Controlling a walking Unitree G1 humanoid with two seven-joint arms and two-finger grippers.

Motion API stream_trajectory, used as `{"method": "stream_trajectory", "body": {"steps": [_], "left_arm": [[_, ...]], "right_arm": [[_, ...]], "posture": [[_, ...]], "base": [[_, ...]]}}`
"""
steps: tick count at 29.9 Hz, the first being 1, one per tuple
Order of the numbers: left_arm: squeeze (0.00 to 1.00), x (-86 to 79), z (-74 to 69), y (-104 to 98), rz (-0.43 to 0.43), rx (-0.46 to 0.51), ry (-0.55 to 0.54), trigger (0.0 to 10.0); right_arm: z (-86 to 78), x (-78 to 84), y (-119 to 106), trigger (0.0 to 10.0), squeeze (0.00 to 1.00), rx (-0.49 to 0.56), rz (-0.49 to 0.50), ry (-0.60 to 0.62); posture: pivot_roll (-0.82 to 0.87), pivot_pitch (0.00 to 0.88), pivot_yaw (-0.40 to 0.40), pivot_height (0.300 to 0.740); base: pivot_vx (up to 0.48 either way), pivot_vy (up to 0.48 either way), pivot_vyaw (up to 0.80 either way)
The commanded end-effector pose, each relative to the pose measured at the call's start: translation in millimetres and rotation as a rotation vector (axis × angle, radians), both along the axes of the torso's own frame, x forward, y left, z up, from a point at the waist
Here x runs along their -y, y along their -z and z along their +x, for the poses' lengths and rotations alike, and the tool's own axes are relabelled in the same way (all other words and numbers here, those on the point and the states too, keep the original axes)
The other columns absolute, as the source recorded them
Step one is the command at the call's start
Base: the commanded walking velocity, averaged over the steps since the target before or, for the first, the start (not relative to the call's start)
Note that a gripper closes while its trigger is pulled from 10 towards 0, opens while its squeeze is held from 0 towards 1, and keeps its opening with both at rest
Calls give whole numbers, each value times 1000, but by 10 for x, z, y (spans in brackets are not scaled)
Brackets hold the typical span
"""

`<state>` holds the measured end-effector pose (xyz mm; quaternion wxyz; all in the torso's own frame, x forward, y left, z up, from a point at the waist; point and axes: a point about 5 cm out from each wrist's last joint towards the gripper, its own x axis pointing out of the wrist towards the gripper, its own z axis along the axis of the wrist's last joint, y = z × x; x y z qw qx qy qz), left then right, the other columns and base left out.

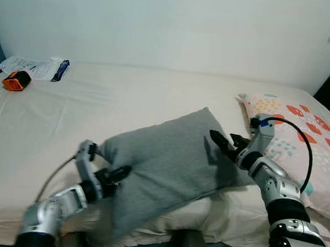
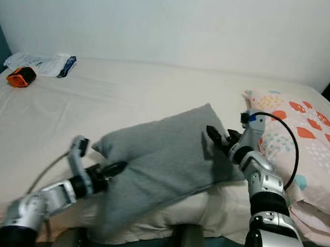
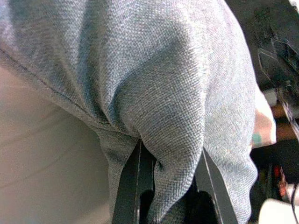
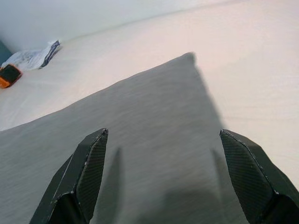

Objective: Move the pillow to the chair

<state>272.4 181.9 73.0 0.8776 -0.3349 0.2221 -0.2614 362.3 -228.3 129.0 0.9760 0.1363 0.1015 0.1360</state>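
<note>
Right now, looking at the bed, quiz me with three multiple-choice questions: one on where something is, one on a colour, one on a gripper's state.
1. Where is the orange object?
A. far left corner of the bed
B. on the grey pillow
C. on the floor

2. What colour is the pillow being handled?
A. spotted pink
B. grey
C. blue

3. The left gripper is:
A. open above the bed
B. shut on the pillow
C. hanging idle

Answers: 1 A, it lies by the papers near the wall; 2 B, plain grey fabric; 3 B, cloth is pinched between its jaws.
</note>
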Motion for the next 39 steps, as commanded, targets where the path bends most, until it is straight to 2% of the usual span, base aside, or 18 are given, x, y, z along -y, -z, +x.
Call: {"method": "stream_trajectory", "body": {"steps": [1, 2, 4, 6, 8, 9, 10, 11, 12, 15, 16, 20, 22, 24, 26, 30, 32, 39], "left_arm": [[0, -190, -36, -88, 39, 50, 14, 0], [0, -190, -36, -88, 39, 50, 14, 0], [0, -426, -52, -133, 128, 71, 8, 0], [0, -426, -52, -133, 128, 71, 8, 0], [0, -580, -47, -143, 223, 73, 3, 0], [0, -606, -64, -54, 349, 49, 40, 0], [0, -606, -64, -54, 349, 49, 40, 0], [0, -519, -93, 119, 535, 25, 126, 0], [0, -519, -93, 119, 535, 25, 126, 0], [0, -268, -117, 299, 677, 37, 221, 0], [0, -268, -117, 299, 677, 37, 221, 0], [0, -37, -173, 518, 808, 47, 320, 0], [0, 70, -185, 598, 808, 49, 333, 0], [0, 94, -186, 613, 804, 50, 335, 0], [0, 158, -167, 666, 837, 71, 355, 0], [0, 189, -163, 685, 846, 81, 365, 0], [0, 212, -158, 696, 858, 91, 382, 0], [0, 236, -142, 724, 865, 103, 394, 0]], "right_arm": [[23, -7, -24, 10000, 0, 11, 14, 12], [23, -7, -24, 10000, 0, 11, 14, 12], [37, -25, -22, 10000, 0, 8, 22, 22], [37, -25, -22, 10000, 0, 8, 22, 22], [54, -34, -15, 10000, 0, -1, 32, 40], [62, -15, 22, 10000, 0, -27, 9, 73], [62, -15, 22, 10000, 0, -27, 9, 73], [66, 10, 77, 10000, 0, -62, -15, 110], [66, 10, 77, 10000, 0, -62, -15, 110], [72, -32, 94, 10000, 0, -68, -16, 89], [72, -32, 94, 10000, 0, -68, -16, 89], [69, -57, 132, 10000, 0, -84, -1, 94], [59, -89, 169, 10000, 0, -100, 32, 76], [57, -96, 177, 10000, 0, -104, 40, 71], [15, -171, 268, 10000, 0, -181, 60, -34], [-23, -211, 321, 10000, 0, -222, 63, -109], [-85, -224, 399, 10000, 0, -283, 88, -162], [-201, -221, 586, 10000, 0, -411, 93, -157]], "posture": [[9, 0, -94, 515], [9, 0, -94, 515], [15, 0, -96, 515], [15, 0, -96, 515], [13, 0, -98, 515], [13, 0, -97, 515], [13, 0, -97, 515], [18, 0, -98, 515], [18, 0, -98, 515], [17, 0, -98, 515], [17, 0, -98, 515], [12, 0, -96, 515], [8, 0, -96, 515], [8, 0, -96, 515], [4, 0, -104, 515], [5, 0, -109, 515], [5, 0, -115, 515], [2, 0, -113, 515]], "base": [[0, 0, 0], [0, 0, 0], [0, 0, 0], [0, 0, 0], [0, 0, 0], [0, 0, 0], [0, 0, 0], [0, 0, 0], [0, 0, 0], [0, 0, 0], [0, 0, 0], [0, 0, 0], [0, 0, 0], [0, 0, 0], [0, 0, 0], [0, 0, 0], [0, 0, 0], [0, 0, 0]]}}
